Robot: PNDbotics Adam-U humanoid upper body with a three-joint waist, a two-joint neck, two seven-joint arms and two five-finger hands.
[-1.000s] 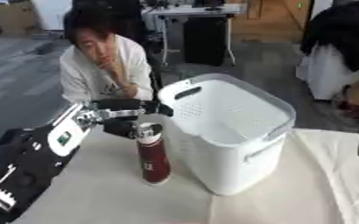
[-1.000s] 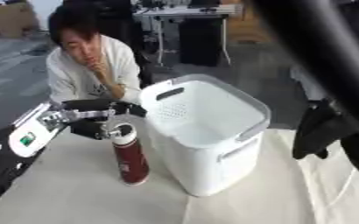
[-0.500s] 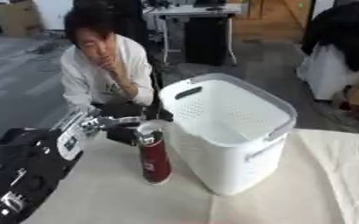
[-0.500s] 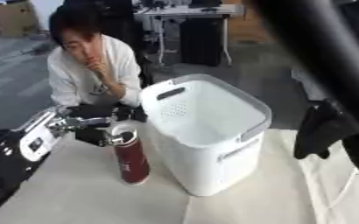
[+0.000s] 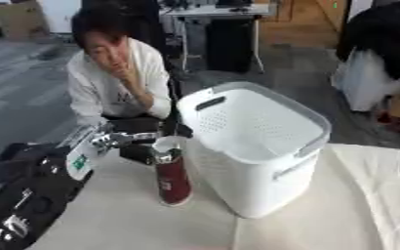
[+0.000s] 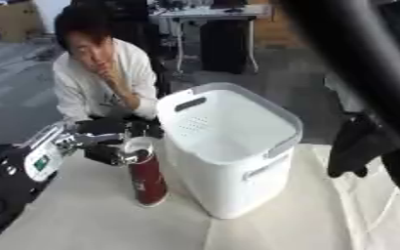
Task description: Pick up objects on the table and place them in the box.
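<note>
A cream cloth [image 5: 323, 215] covers the table. On it a white box [image 5: 259, 146] stands upright, and a dark red bottle [image 5: 172, 178] with a pale cap stands upright just left of it, touching or nearly so. The left hand [image 5: 139, 141] is at the bottle's top; whether its fingers clasp it cannot be told. The right hand [image 6: 353, 146] hangs dark at the right, fingers unclear. Behind lie grey floor and desks.

Both eyes are looking down and forward from the robot's head, close over the table [image 5: 135, 219]. Both are sharing the white basket [image 5: 254, 146] at centre, the red bottle [image 5: 173, 178] left of it and the left robot hand [image 5: 122, 141]. The right eye is sitting slightly aside, catching the right robot hand [image 6: 357, 149] at right.
</note>
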